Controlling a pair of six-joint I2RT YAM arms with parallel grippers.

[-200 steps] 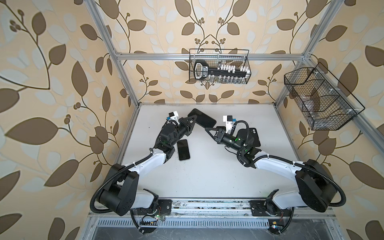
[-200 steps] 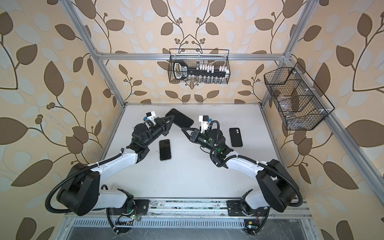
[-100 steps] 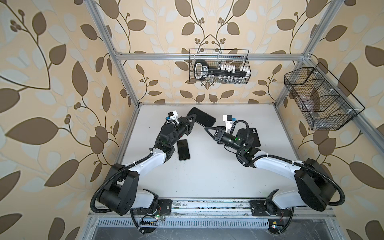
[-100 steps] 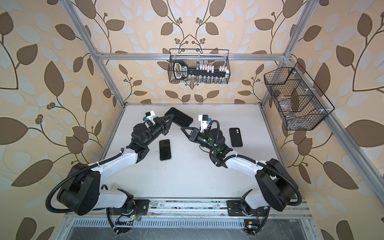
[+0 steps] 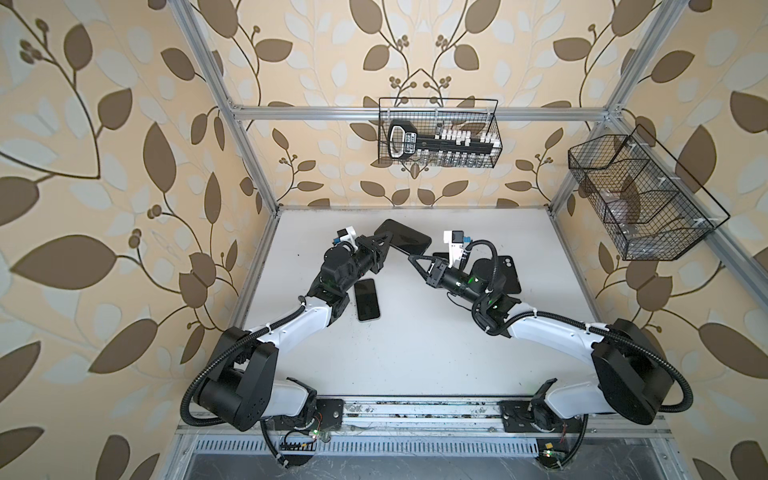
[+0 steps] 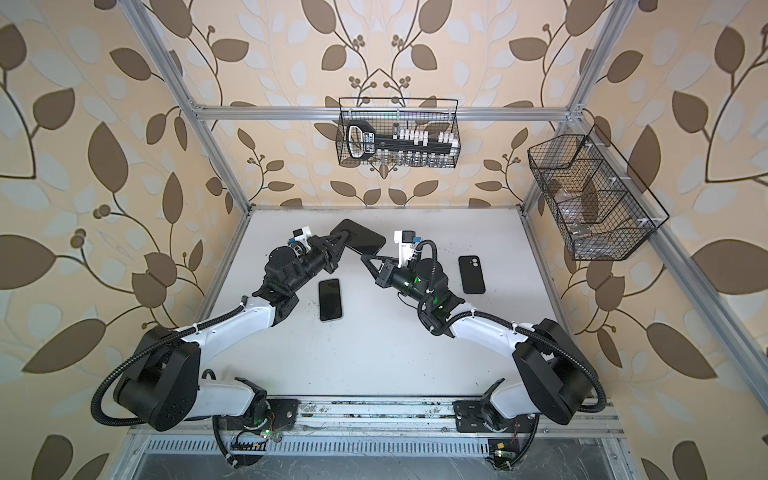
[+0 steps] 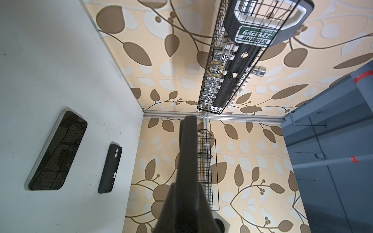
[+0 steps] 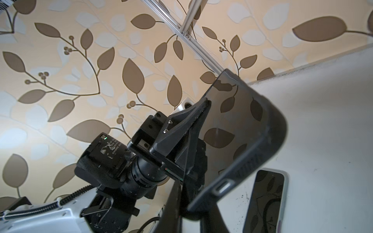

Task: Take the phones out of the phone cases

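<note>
A black phone in its dark phone case [image 5: 402, 237] hangs above the back of the white table [image 5: 415, 357], held between both arms in both top views. My left gripper [image 5: 386, 240] is shut on its left end. In the right wrist view one of the left gripper's fingers [image 8: 198, 113] lies on the glossy screen [image 8: 232, 115]. My right gripper [image 5: 412, 257] is shut on the near edge of the phone case [image 8: 268, 131] beside the charging-port opening. In the left wrist view the phone [image 7: 188, 149] stands edge-on between the fingers.
A bare phone [image 5: 367, 299] lies screen-up on the table by the left forearm. An empty black case [image 6: 471, 274] lies behind the right arm. A wire basket [image 5: 438, 137] of sockets hangs on the back wall and another wire basket [image 5: 640, 199] on the right wall.
The right gripper's jaws have narrowed onto the case's edge. The phone and both arms have hardly moved.
</note>
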